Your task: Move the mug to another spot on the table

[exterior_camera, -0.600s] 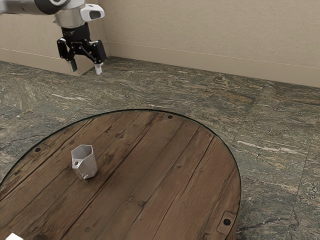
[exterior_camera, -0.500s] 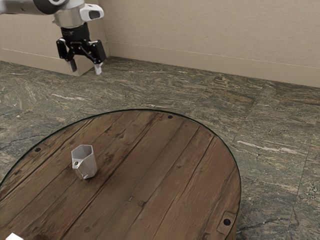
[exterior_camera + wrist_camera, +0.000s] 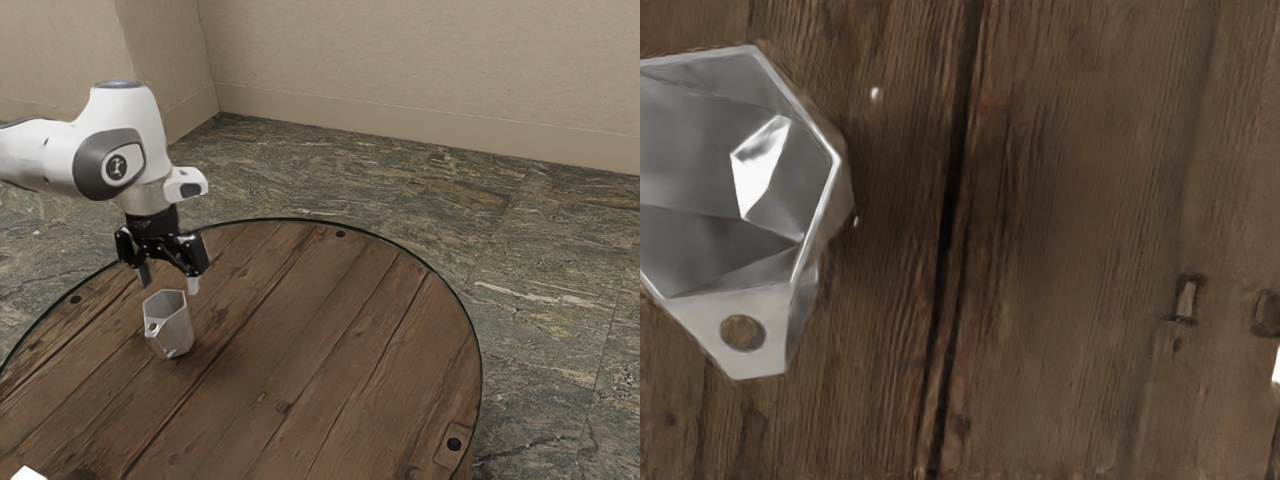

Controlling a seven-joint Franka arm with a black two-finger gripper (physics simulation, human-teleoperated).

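A faceted silver mug point(image 3: 167, 323) stands upright on the round wooden table point(image 3: 330, 350), toward the exterior view's left. Its small flat handle with a hole faces the front. My gripper point(image 3: 168, 278) hangs just above the mug's rim, fingers open and pointing down, touching nothing. In the wrist view the mug point(image 3: 730, 200) is seen from above, its open mouth and holed handle tab lying off to one side of the hand's centre, on the dark planks point(image 3: 1060, 240).
The table's curved edge point(image 3: 455, 300) drops to a stone floor on the exterior view's right and far side. Beige walls stand behind. A small white object point(image 3: 22, 472) lies at the table's near left edge.
My arm has come down from high above the floor near the wall to just over the mug. The fingers stay open. The mug has not moved.
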